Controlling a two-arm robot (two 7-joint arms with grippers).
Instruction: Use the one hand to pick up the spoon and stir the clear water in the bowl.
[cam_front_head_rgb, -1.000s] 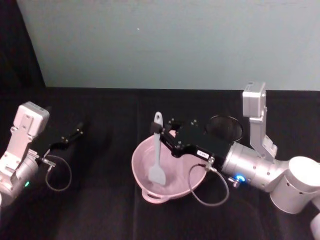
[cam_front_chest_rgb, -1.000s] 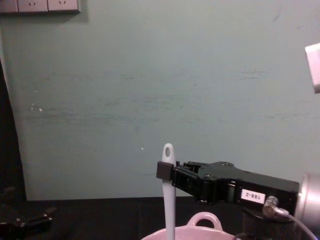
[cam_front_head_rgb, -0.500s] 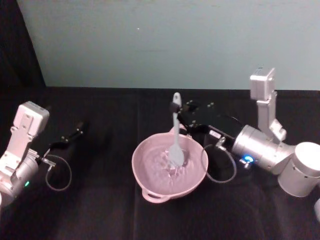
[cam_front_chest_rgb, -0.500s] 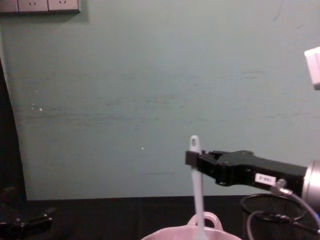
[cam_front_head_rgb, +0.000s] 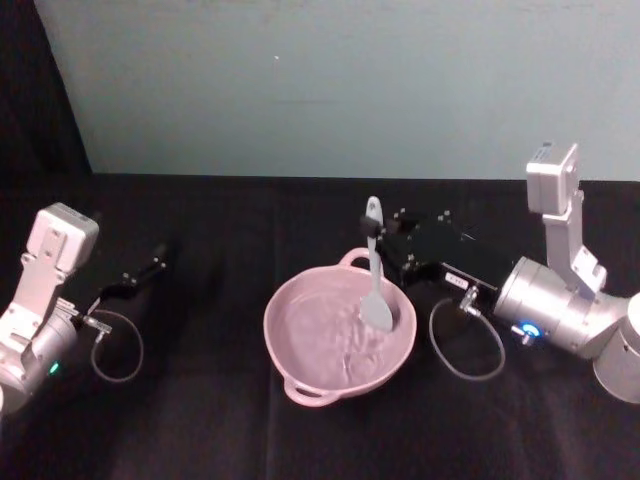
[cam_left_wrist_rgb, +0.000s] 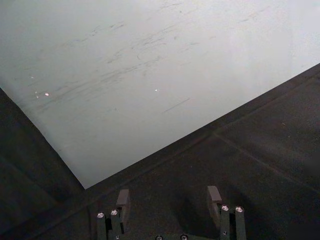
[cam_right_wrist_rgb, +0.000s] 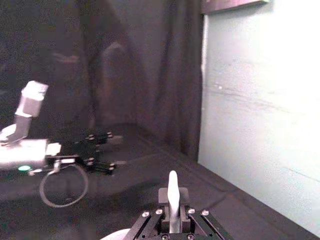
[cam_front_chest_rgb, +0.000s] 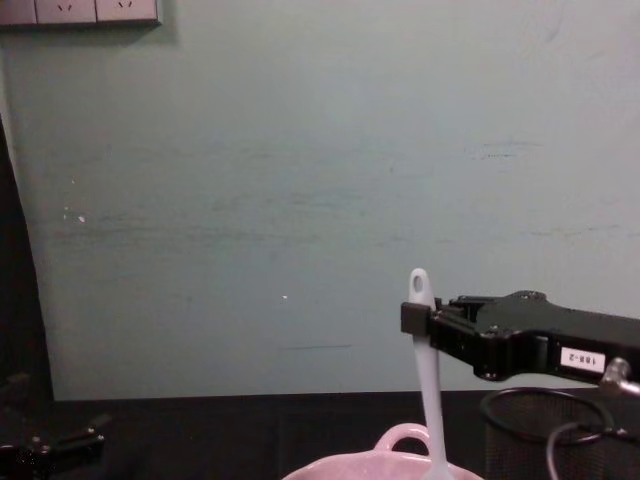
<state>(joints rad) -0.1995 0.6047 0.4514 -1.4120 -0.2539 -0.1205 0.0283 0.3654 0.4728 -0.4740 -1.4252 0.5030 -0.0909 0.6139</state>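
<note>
The pale pink bowl (cam_front_head_rgb: 270, 330) sits mid-table with rippled clear water in it. My right gripper (cam_front_head_rgb: 378, 242) reaches in from the right and is shut on the handle of the white spoon (cam_front_head_rgb: 374, 270). The spoon stands nearly upright, its flat blade dipped in the water by the bowl's far right wall. In the chest view the spoon (cam_front_chest_rgb: 426, 365) rises above the bowl (cam_front_chest_rgb: 400, 440), pinched by the right gripper (cam_front_chest_rgb: 414, 318). In the right wrist view the spoon's handle end (cam_right_wrist_rgb: 172, 190) sticks up between the jaws. My left gripper (cam_front_head_rgb: 150, 268) rests open at the far left, fingers (cam_left_wrist_rgb: 122, 199) spread wide.
A black wire-mesh cup (cam_front_chest_rgb: 520, 425) stands just right of the bowl, under the right gripper's body. Black cloth covers the table, and a pale green wall runs close behind it. A cable loops from the right wrist (cam_front_head_rgb: 465, 345) beside the bowl.
The right gripper has carried the spoon from the bowl's left-middle across to its far right side, blade staying in the water. The water now ripples. The left arm has not moved.
</note>
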